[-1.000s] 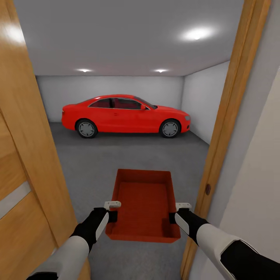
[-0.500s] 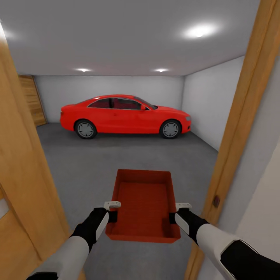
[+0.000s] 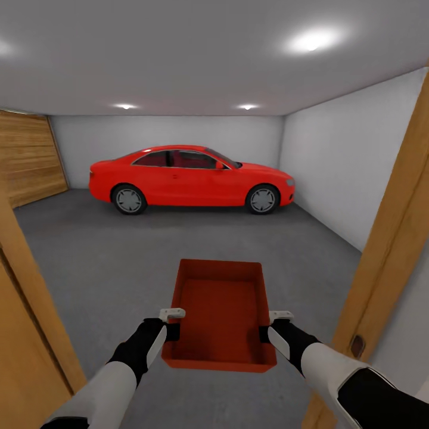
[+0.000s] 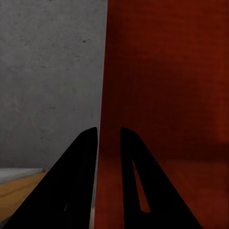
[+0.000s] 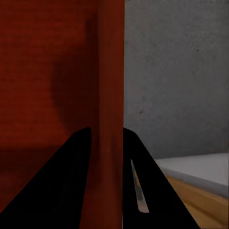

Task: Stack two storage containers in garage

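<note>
Orange-red storage container [image 3: 219, 316], each side wall clamped by left gripper [image 3: 174, 323] and right gripper [image 3: 266, 325]: keep it level, roll toward 12 o'clock onto the concrete floor [image 3: 119, 256].

Head looks forward; wrists close, sharing container [image 3: 219, 316].

Head view: bright, even render, lit by three recessed ceiling lights [image 3: 311, 40], the nearest blooming into a soft white glare; a faint shadow lies under the red car [image 3: 190, 177] on the grey floor [image 3: 95, 256], and door-frame edges stretch at the borders. Wrist views: dim and soft, gripper fingers [image 4: 78, 181] as black silhouettes, container wall [image 5: 110, 95] dark red and blurred, with a shadow patch.
</note>
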